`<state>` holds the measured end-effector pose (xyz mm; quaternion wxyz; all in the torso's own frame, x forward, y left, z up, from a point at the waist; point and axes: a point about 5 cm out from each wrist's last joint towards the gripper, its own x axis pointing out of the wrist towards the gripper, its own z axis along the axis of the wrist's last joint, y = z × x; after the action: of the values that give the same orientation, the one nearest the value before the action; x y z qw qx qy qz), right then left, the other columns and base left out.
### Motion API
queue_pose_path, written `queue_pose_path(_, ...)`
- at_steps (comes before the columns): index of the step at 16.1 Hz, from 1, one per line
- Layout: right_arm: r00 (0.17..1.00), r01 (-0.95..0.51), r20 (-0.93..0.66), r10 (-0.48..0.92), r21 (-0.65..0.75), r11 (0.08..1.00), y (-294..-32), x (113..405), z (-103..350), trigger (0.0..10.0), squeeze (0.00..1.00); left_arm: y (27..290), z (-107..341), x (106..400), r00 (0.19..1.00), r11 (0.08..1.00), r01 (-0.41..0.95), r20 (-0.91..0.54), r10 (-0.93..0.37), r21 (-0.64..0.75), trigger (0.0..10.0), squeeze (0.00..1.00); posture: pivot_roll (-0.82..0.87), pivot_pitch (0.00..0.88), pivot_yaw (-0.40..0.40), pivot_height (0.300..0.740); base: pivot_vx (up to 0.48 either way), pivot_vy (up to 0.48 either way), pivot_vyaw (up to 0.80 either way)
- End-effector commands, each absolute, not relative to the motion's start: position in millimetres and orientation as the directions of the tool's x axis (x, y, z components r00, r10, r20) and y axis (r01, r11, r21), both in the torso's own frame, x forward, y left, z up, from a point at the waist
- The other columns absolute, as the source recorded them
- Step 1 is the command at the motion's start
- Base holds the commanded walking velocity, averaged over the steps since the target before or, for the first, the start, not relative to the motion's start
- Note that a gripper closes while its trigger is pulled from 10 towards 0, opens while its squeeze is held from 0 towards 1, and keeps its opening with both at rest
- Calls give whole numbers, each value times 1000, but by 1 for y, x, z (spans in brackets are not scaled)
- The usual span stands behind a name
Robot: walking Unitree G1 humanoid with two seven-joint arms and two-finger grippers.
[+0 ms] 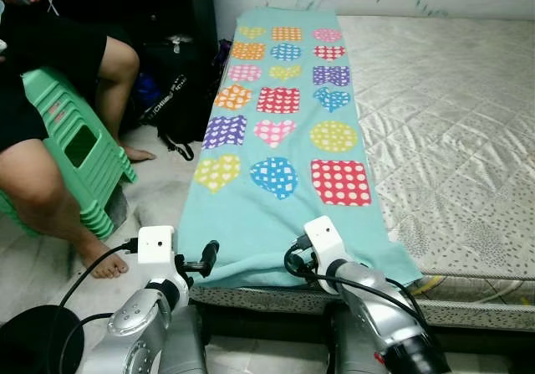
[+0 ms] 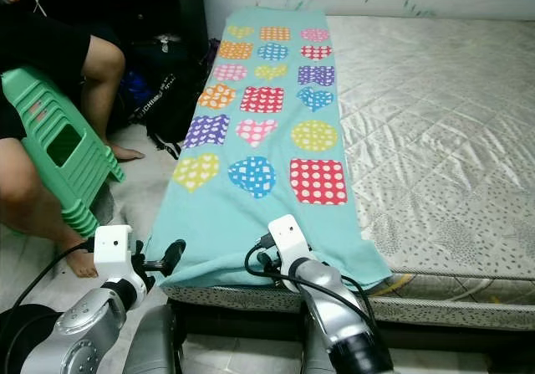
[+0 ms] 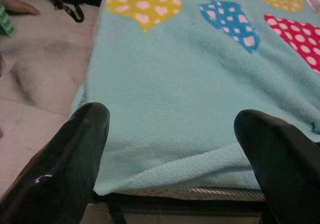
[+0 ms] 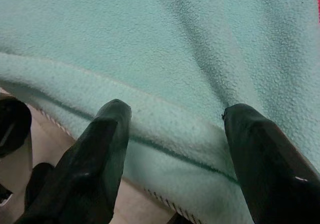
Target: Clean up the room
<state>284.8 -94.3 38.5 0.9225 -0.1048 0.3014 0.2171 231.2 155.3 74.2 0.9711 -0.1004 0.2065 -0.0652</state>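
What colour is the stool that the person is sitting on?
Green: the plastic stool shows best in the left eye view.

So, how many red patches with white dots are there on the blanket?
3 on the blanket: a square nearest the robot on the right, a square in the middle column further up, and a small heart near the far end. None seems hidden.

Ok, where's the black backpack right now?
The black backpack sits on the floor left of the mattress, beside the teal blanket and near the seated person's foot.

A home bedroom: bare mattress (image 1: 451,123), fleece blanket (image 1: 276,140)
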Motion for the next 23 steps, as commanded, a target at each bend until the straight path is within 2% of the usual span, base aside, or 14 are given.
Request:
queue_pose_path(1, 734, -461, -593, 330, -79, 884, -89, 289, 40, 10000, 0, 155, 78, 231, 907, 970, 95, -382, -177, -223, 10000, 0, -28, 27, 0, 569, 0, 0, 0)
queue_pose_path(4, 738, -472, -576, 352, -67, 879, -71, 296, 39, 10000, 0, 152, 78, 232, 904, 968, 113, -381, -193, -224, 10000, 0, -27, 28, 2, 569, 0, 0, 0)
queue_pose_path(6, 701, -543, -598, 389, -95, 834, -57, 295, 34, 10000, 0, 152, 78, 232, 903, 967, 114, -383, -196, -226, 10000, 0, -21, 28, 3, 569, 0, 0, 0)
queue_pose_path(8, 680, -590, -611, 405, -129, 797, -50, 296, 32, 10000, 0, 149, 78, 231, 899, 966, 124, -387, -207, -229, 10000, 0, -21, 29, 0, 569, 0, 0, 0)
queue_pose_path(11, 678, -588, -632, 376, -158, 793, -52, 300, 26, 10000, 0, 148, 78, 231, 898, 965, 124, -389, -208, -231, 10000, 0, -18, 29, -6, 569, 0, 0, 0)
queue_pose_path(15, 691, -523, -659, 297, -171, 835, -92, 304, 24, 10000, 0, 150, 76, 228, 895, 966, 111, -398, -199, -233, 10000, 0, -22, 33, -12, 569, 0, 0, 0)
queue_pose_path(16, 689, -517, -667, 283, -179, 837, -115, 300, 25, 10000, 0, 150, 76, 227, 894, 966, 111, -401, -200, -233, 10000, 0, -29, 36, -9, 569, 0, 0, 0)
queue_pose_path(18, 674, -534, -683, 282, -187, 824, -136, 292, 27, 10000, 0, 151, 75, 227, 892, 966, 113, -405, -202, -234, 10000, 0, -39, 36, -4, 569, 0, 0, 0)
queue_pose_path(21, 610, -600, -728, 314, -165, 783, -167, 267, 31, 10000, 0, 150, 74, 227, 887, 965, 124, -410, -213, -232, 10000, 0, -47, 33, 1, 569, 0, 0, 0)
queue_pose_path(23, 548, -635, -747, 375, -80, 768, -178, 248, 34, 10000, 0, 150, 74, 227, 886, 964, 127, -411, -216, -232, 10000, 0, -52, 32, 5, 569, 0, 0, 0)
